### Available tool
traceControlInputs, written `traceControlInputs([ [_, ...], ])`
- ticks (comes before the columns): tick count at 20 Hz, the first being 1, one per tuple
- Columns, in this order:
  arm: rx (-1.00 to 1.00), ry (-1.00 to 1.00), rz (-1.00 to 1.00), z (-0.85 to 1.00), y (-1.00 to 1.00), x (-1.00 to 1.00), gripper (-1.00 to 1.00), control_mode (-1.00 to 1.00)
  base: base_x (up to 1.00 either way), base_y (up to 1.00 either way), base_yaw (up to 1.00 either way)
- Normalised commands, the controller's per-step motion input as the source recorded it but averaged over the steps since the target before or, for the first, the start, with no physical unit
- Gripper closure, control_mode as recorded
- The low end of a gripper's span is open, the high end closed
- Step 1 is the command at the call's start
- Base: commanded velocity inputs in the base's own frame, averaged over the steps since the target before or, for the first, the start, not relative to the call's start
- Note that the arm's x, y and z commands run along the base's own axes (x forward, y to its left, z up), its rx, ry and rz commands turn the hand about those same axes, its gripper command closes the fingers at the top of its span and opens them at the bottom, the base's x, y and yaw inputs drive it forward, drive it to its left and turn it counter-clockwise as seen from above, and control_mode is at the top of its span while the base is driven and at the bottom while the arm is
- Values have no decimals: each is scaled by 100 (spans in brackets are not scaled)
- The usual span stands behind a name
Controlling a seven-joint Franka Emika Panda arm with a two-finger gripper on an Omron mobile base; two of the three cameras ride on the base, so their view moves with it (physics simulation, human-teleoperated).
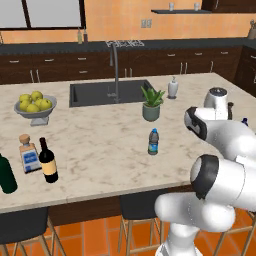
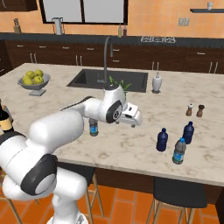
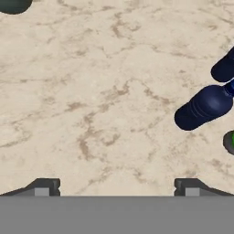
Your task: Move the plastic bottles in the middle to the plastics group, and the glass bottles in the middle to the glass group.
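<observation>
Plastic bottles stand in two places on the marble island counter (image 1: pixel 100 140). One clear bottle with blue cap and label (image 1: pixel 153 141) is upright, long axis vertical, alone near the counter's middle, just in front of a potted plant (image 1: pixel 151 104). At the right end, two dark blue bottles (image 2: pixel 162 140) (image 2: pixel 188 132) and a second clear blue-capped bottle (image 2: pixel 179 151) stand upright close together. At the left end, the wine bottle (image 1: pixel 48 160), neck up, stands just beside the square clear bottle with cork stopper (image 1: pixel 29 154) and near the plain dark green bottle (image 1: pixel 7 174). Gripper (image 3: pixel 116 185) hangs over bare counter, jaws spread wide and holding nothing; a dark blue bottle (image 3: pixel 204 106) lies to its right in the hand view.
</observation>
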Motion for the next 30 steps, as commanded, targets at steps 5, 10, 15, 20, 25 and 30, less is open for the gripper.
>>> traceControlInputs([
  [5,0,0,2,23,85,0,-100,-100,0,0,0],
  [10,0,0,3,20,78,3,-100,-100,0,0,0],
  [15,2,3,3,11,63,33,-100,-100,0,0,0],
  [20,19,11,7,16,41,36,-100,-100,0,0,0],
  [25,16,20,2,1,26,53,-100,-100,0,0,0],
  [30,5,24,1,-9,20,59,-100,-100,0,0,0],
])
